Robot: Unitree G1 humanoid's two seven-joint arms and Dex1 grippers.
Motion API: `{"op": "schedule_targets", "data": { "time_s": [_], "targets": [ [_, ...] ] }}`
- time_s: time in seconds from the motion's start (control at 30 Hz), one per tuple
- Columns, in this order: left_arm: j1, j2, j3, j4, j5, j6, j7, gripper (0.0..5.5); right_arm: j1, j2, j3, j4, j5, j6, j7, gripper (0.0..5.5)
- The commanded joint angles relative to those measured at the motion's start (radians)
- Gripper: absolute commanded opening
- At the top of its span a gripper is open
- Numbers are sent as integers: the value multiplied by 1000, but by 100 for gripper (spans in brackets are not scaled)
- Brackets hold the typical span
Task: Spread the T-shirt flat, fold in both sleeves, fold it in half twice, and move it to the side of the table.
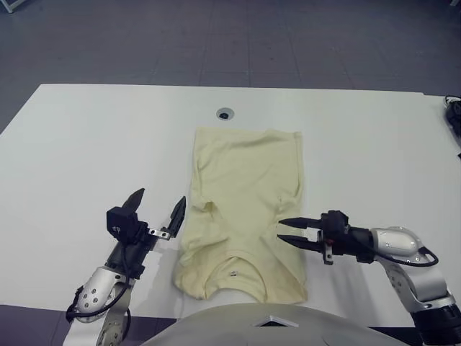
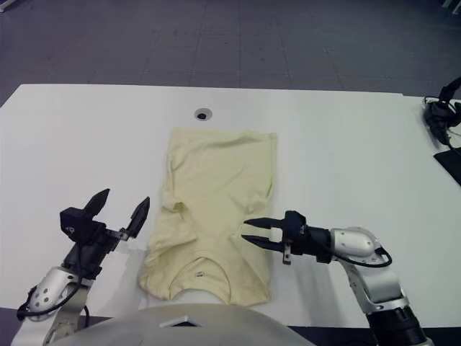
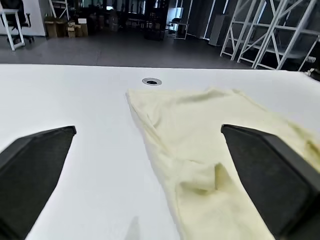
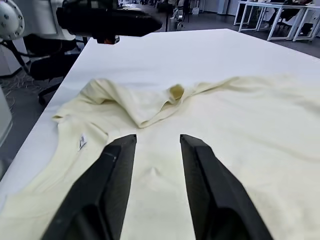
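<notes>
So, near end: the pale yellow cotton T-shirt (image 1: 245,209) lies on the white table (image 1: 86,144), collar toward the robot, sleeves look tucked in.
Left gripper (image 1: 160,197): jaws wide apart, just beside the shirt's left edge, off the cloth.
Right gripper (image 1: 281,230): jaws slightly apart, over the right edge, pointing inward.
Long axis: runs straight away from the robot, so I'd guess the fold goes collar to hem.
Far end: hem, near the round grey cable hole (image 1: 225,114).

I think I work in a lab hall: metal racks (image 3: 265,30), cardboard boxes (image 3: 72,29) (far behind), grey floor (image 1: 216,36), white table (image 1: 86,144).
</notes>
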Motion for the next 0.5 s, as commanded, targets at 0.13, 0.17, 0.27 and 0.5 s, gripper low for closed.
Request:
{"op": "schedule_targets", "data": {
  "time_s": [0.13,0.17,0.27,0.5],
  "targets": [
    [67,384,112,234,677,-551,6,540,121,-30,-235,35,-112,-269,-31,275],
    [82,430,102,255,738,-602,-2,540,144,-36,-236,70,-192,-397,-18,290],
    [122,530,111,308,900,-726,24,540,208,-55,-225,141,-358,-708,12,333],
    [164,644,102,306,1107,-917,73,540,203,-150,-210,339,-577,-1180,-27,447]
  ]
}}
